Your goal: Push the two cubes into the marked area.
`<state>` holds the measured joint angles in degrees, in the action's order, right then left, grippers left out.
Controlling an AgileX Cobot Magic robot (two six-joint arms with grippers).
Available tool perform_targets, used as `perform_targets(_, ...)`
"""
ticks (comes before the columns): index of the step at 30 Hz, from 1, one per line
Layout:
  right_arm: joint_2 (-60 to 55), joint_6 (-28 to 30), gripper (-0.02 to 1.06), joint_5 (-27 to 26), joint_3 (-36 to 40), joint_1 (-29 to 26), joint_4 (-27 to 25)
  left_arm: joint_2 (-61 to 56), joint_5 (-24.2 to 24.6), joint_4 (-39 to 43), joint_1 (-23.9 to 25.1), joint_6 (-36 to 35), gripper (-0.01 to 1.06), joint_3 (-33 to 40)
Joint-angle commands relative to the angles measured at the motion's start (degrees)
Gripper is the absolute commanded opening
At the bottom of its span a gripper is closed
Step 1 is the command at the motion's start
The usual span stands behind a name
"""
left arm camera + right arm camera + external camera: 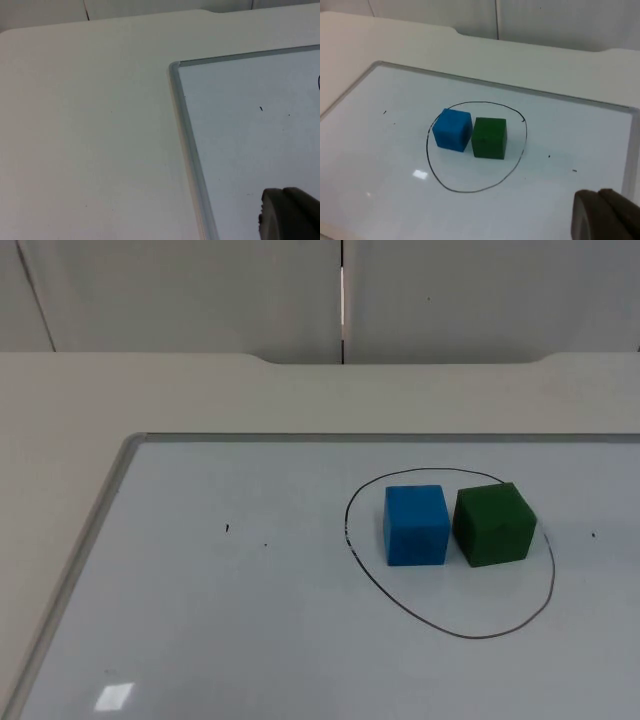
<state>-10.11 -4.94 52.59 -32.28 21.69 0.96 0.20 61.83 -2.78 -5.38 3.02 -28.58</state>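
Already blue cube (416,525) and green cube (494,524) sit side by side, touching, inside the circle (440,623) on the whiteboard (200,620). Both grippers off to the sides, fingers shut. Risk: stray sweep knocks green cube over the near line.

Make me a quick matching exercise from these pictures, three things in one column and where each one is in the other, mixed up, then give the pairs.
Things:
1. blue foam cube
2. green foam cube
3. hand-drawn black oval outline

Places or states:
A. drawn on the whiteboard, ringing both cubes
B. inside the outline, on the side towards the left arm
C. inside the outline, on the side towards the right arm

Pairs: 1-B, 2-C, 3-A
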Motion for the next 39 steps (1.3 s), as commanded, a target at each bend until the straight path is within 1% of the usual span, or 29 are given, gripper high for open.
perform_targets(1,2.7,0.5,0.0,2.6,0.3,0.3,-0.2,-0.2,-0.2,-0.4,0.2,-0.1,0.0,0.3)
perform_targets(3,3.2,0.5,0.0,3.0,0.4,0.3,-0.2,-0.2,-0.2,-0.4,0.2,-0.1,0.0,0.3)
perform_targets(5,6.0,0.7,0.0,3.8,1.4,0.3,-0.1,-0.2,-0.2,-0.4,0.2,-0.1,0.0,0.3)
perform_targets(8,10.1,2.7,0.0,3.8,1.4,0.3,-1.6,-0.2,-0.2,-0.4,0.2,-0.1,0.0,0.3)
perform_targets(11,10.1,4.0,0.0,4.4,1.4,0.3,-2.7,-0.2,-0.2,-0.4,0.2,-0.1,0.0,0.3)
perform_targets(13,10.1,4.9,0.0,7.4,1.5,0.4,-2.8,-0.2,-0.2,-0.4,0.2,-0.1,0.0,0.3)
perform_targets(14,10.1,6.7,0.0,9.4,2.0,0.3,-2.7,-0.2,-0.2,-0.4,0.2,-0.1,0.0,0.3)
perform_targets(21,10.1,7.9,0.0,9.3,2.7,0.3,-3.9,-0.2,-0.2,-0.4,0.2,-0.1,0.0,0.3)
perform_targets(34,10.1,7.9,0.0,9.3,2.7,0.3,-3.9,-0.2,-0.2,-0.4,0.2,-0.1,0.0,0.3)
perform_targets(37,10.1,7.2,0.0,9.3,2.7,0.3,-3.4,-0.2,-0.2,-0.4,0.2,-0.1,0.0,0.3)
perform_targets(39,10.1,5.6,0.0,9.3,2.7,0.3,-2.4,-0.2,-0.2,-0.4,0.2,-0.1,0.0,0.3)
